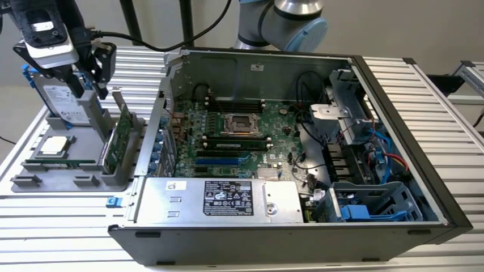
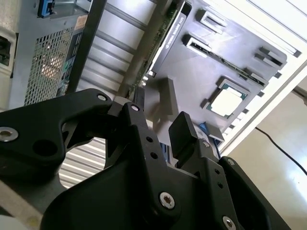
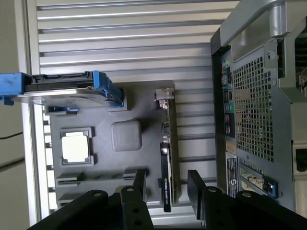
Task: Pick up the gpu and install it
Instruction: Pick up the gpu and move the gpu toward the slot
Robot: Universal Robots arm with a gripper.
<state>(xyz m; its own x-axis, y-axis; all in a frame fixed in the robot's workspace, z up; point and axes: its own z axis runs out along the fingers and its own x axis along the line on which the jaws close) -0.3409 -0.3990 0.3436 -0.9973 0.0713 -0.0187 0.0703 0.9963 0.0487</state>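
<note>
Slatted tabletop [image 1: 45, 226], exterior view: the gpu [image 1: 124, 139] stands on edge at the grey holder's [image 1: 53, 186] edge beside the computer case [image 1: 302, 246], the gripper [image 1: 89, 82] above it. Second wrist view: jaws spread and empty. First wrist view: gpu [image 3: 166, 143] seen edge-on through their gap.

The ribbed, silver slatted worktop [image 1: 68, 232] is carrying two things directly. A grey moulded parts holder [image 1: 45, 182] is sitting flat on it toward the exterior view's left. An open desktop computer case [image 1: 264, 249] is lying on its side just beside the holder, toward the exterior view's right, open face turned upward. In the first wrist view, a narrow strip of bare slats is showing between them.
</note>
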